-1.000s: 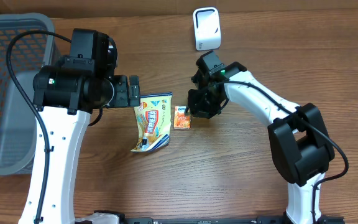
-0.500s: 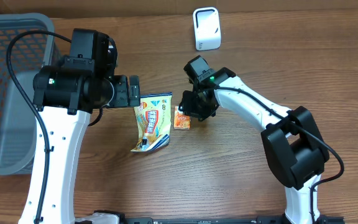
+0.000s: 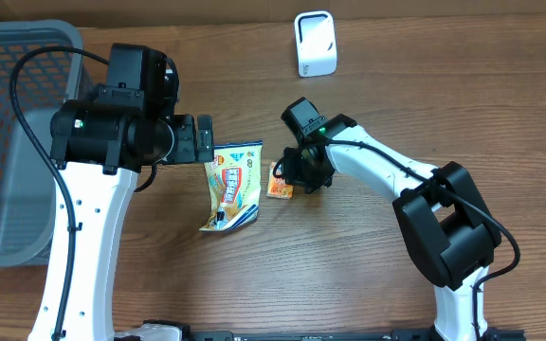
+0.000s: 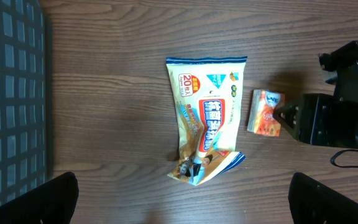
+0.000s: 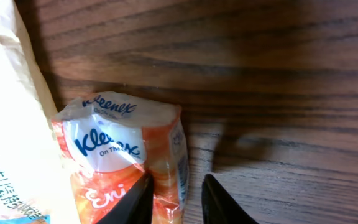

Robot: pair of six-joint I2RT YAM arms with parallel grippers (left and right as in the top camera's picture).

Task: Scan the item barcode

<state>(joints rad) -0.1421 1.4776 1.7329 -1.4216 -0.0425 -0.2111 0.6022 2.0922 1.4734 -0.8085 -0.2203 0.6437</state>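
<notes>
Roughly, gray basket [image 3: 8, 142] sat left, left gripper [image 4: 182, 194] gaped wide near the wipes packet [image 4: 207, 124], white scanner [image 3: 314, 43] stood far, and right gripper [image 5: 178, 182], narrow, straddled an edge of the Kleenex pack [image 5: 120, 155] just right of the packet.

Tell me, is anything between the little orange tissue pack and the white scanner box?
Nothing visible, except the right arm itself reaching over. Bare wooden table lies between the small orange plastic tissue pack and the white box-shaped scanner; the yellow wipes packet sits on the other side.
</notes>
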